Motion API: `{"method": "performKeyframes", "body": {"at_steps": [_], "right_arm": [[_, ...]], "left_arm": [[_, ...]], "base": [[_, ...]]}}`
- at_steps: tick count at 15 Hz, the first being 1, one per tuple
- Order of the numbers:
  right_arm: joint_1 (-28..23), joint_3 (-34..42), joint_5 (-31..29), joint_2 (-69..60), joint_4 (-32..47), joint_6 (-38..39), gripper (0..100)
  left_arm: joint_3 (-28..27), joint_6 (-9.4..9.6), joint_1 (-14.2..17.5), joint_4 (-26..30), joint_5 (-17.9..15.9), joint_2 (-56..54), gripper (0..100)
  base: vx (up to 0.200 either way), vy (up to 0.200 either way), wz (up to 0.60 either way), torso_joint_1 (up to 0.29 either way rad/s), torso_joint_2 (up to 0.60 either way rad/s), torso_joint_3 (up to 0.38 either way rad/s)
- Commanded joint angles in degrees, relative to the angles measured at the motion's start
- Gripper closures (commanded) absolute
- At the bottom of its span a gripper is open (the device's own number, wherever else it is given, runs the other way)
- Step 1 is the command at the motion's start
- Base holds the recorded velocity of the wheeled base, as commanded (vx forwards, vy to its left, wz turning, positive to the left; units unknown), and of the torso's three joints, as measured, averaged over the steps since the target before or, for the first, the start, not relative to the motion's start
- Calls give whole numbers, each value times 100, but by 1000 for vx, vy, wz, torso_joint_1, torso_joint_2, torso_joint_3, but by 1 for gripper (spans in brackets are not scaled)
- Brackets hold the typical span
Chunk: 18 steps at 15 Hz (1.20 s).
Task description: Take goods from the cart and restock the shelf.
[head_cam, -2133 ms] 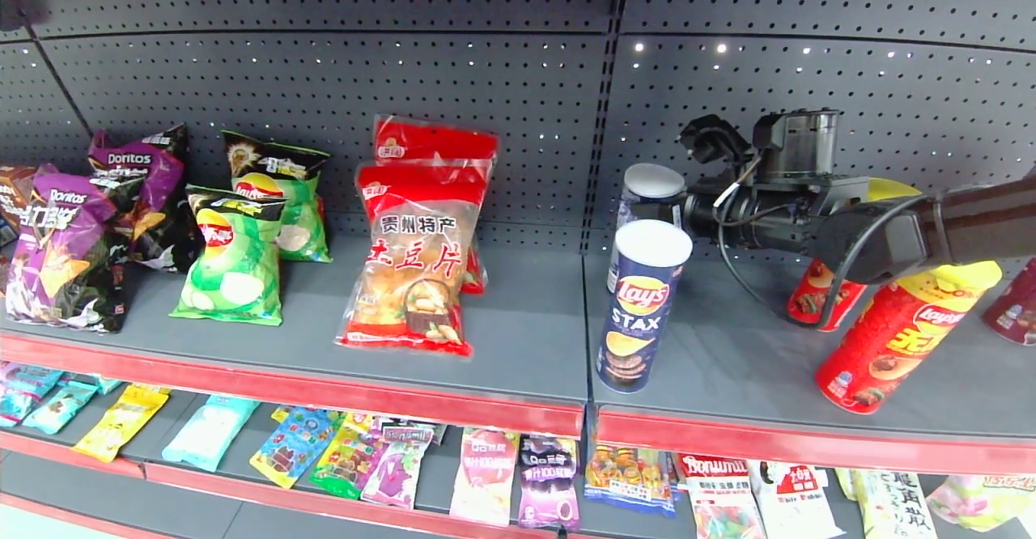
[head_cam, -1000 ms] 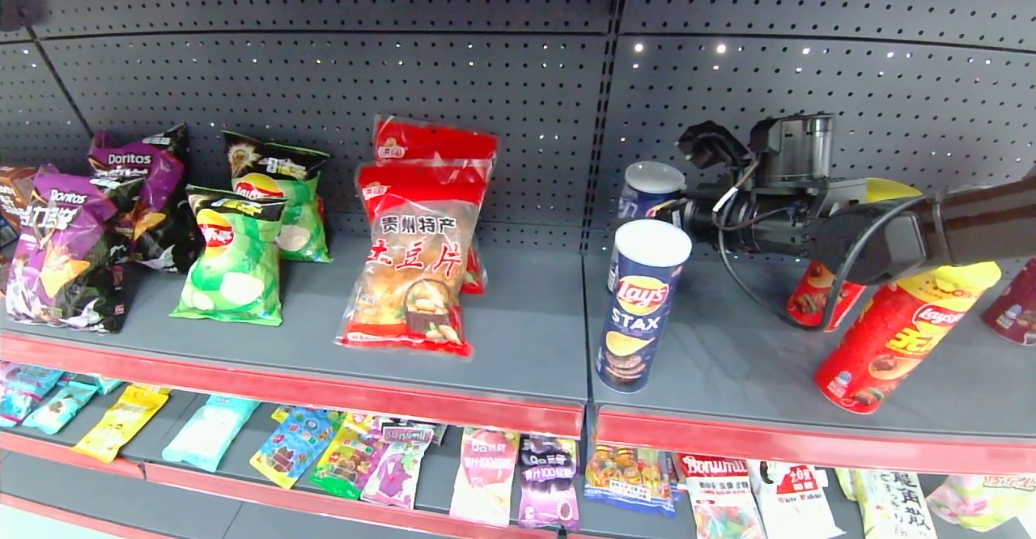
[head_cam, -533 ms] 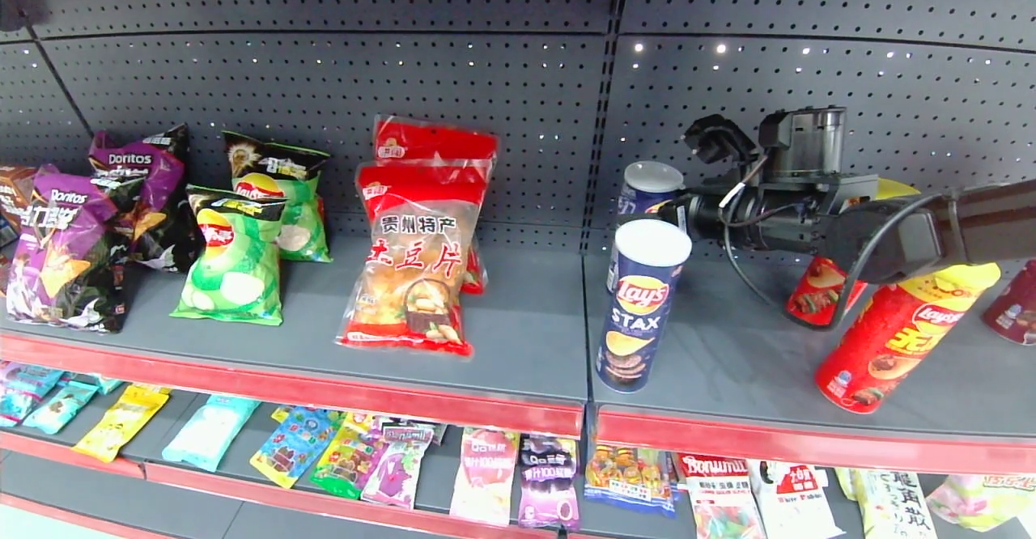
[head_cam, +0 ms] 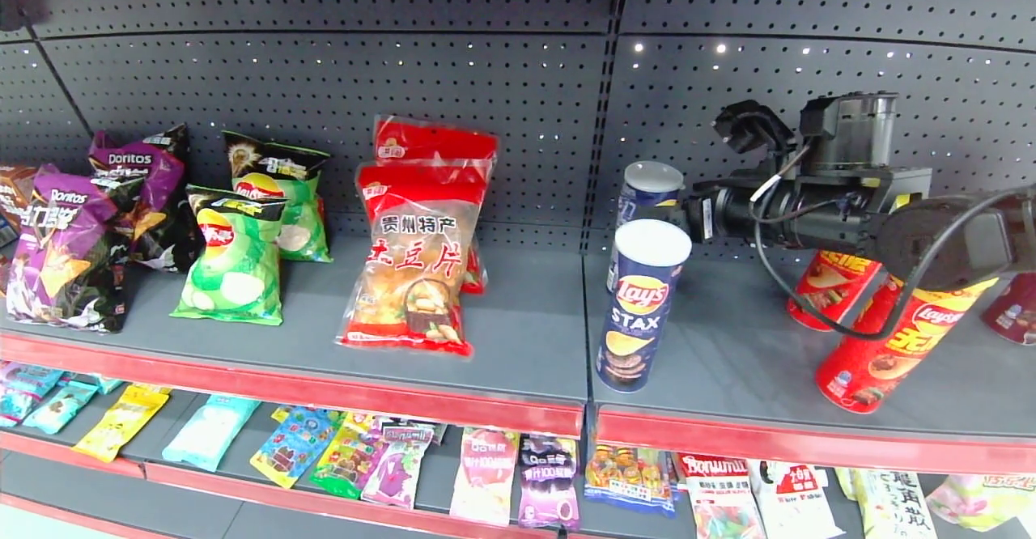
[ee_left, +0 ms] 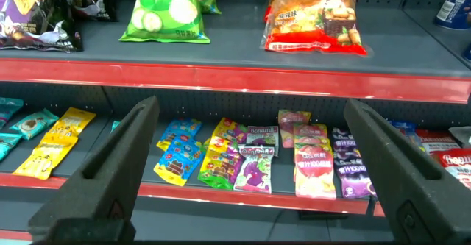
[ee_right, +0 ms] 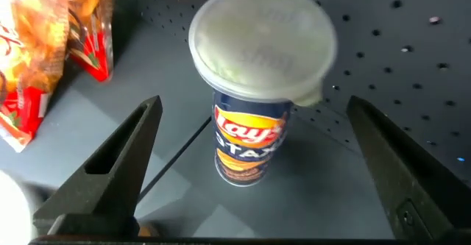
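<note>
Upper shelf during restocking. The right hand is level with the rear blue chip can, at its 3 o'clock. Its fingers are spread wide, with the upright, white-lidded can framed between them and touching neither. A second blue can stands upright at 6 o'clock of the first, near the shelf's red front edge. Two red cans stand at 3 o'clock of the blue pair, partly behind the arm. Red snack bags, green bags and purple bags lie at 9 o'clock. The left hand is open and empty before the lower shelf's candy packets.
</note>
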Motion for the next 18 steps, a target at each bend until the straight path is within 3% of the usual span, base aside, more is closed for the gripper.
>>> {"method": "performKeyframes", "body": {"at_steps": [1,18], "right_arm": [[-2,229,1,-304,-12,-6,0],[-125,1723,-131,-1921,-30,82,0]], "left_arm": [[0,0,0,-1,-8,-1,0],[0,0,0,-1,0,-1,0]], "base": [[0,0,0,0,0,0],[0,0,0,0,0,0]]}}
